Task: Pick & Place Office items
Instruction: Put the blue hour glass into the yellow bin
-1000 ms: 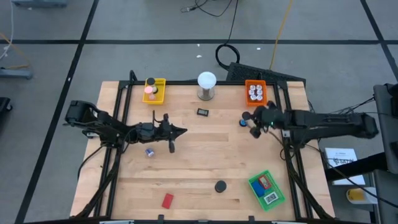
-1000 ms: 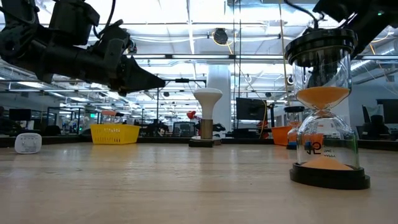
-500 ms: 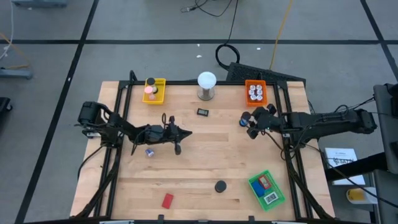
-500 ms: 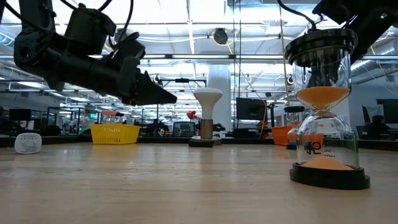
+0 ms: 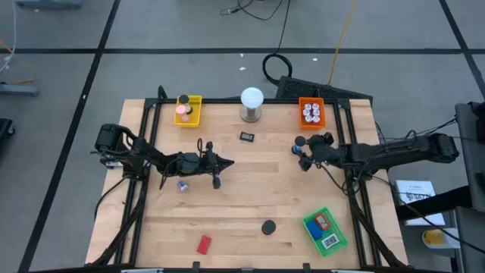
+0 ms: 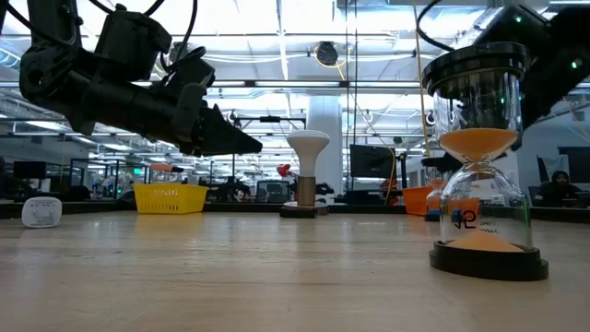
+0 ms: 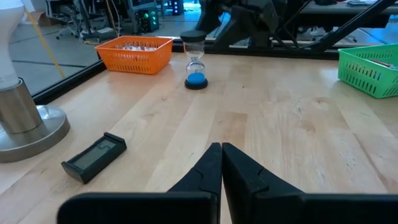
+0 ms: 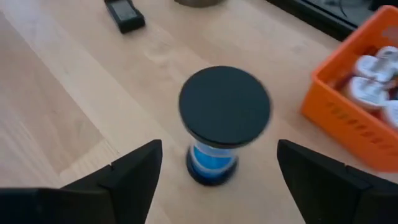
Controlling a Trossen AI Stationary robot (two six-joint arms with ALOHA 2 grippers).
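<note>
A small hourglass with blue sand [image 8: 222,127] stands upright on its base on the table near the orange tray; the left wrist view shows it too [image 7: 196,63]. My right gripper [image 8: 219,152] is open, hovering over it from the table's right side, one finger on either side of its black top cap without touching. In the high view the right gripper [image 5: 306,152] is just right of centre. My left gripper [image 7: 221,163] is shut on nothing, held above the middle-left of the table [image 5: 220,162]. A second hourglass with orange sand [image 6: 481,166] stands near the front edge.
At the back stand a yellow tray [image 5: 188,111], a white ball on a metal base [image 5: 251,104] and an orange tray [image 5: 311,112]. A green tray [image 5: 325,230] sits front right, a red block [image 5: 204,244] front left, and a flat black device [image 5: 247,136] mid-table.
My left gripper has moved toward the table's middle and sunk a little, still shut, then kept still. My right arm has come down lower over the blue hourglass, which stands where it was.
</note>
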